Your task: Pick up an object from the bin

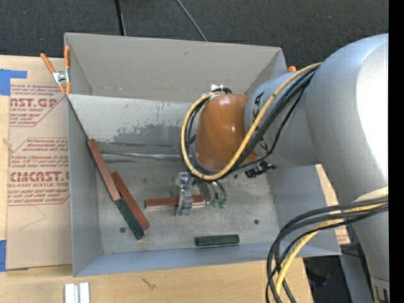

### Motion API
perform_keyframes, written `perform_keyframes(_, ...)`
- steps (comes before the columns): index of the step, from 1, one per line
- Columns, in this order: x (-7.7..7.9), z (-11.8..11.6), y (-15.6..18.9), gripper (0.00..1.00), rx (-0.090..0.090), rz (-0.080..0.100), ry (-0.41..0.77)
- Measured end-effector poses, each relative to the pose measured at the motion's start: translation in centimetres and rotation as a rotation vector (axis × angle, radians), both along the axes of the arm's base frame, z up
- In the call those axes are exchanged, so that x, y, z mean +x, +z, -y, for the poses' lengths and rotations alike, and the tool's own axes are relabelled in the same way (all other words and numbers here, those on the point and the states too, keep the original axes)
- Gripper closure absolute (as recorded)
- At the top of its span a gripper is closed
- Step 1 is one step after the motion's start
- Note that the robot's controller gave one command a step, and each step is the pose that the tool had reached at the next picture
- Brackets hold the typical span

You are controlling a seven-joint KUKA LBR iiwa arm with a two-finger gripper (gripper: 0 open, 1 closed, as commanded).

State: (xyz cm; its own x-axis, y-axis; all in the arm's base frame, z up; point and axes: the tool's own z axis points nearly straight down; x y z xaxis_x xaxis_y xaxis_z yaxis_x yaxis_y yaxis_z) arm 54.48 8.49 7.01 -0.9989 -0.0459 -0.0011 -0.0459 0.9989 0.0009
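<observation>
My gripper (184, 199) is down at the bin floor near the middle, right on a short reddish-brown flat stick (161, 202) that lies crosswise under it. The stick shows on both sides of the gripper, longer to the left. A small green bit (219, 202) sits just right of the gripper. A dark green flat bar (216, 240) lies on the floor nearer the front wall, apart from the gripper.
At the left, a long brown stick (102, 167) leans along the bin's left wall. Beside its dark green end lies a brown stick. The arm with its orange cover and cables hangs over the right half of the bin.
</observation>
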Motion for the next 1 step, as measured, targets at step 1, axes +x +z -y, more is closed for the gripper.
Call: perform_keyframes(1, 0.00, 0.00, 0.00, 1.00, 0.000, 0.000, 0.000)
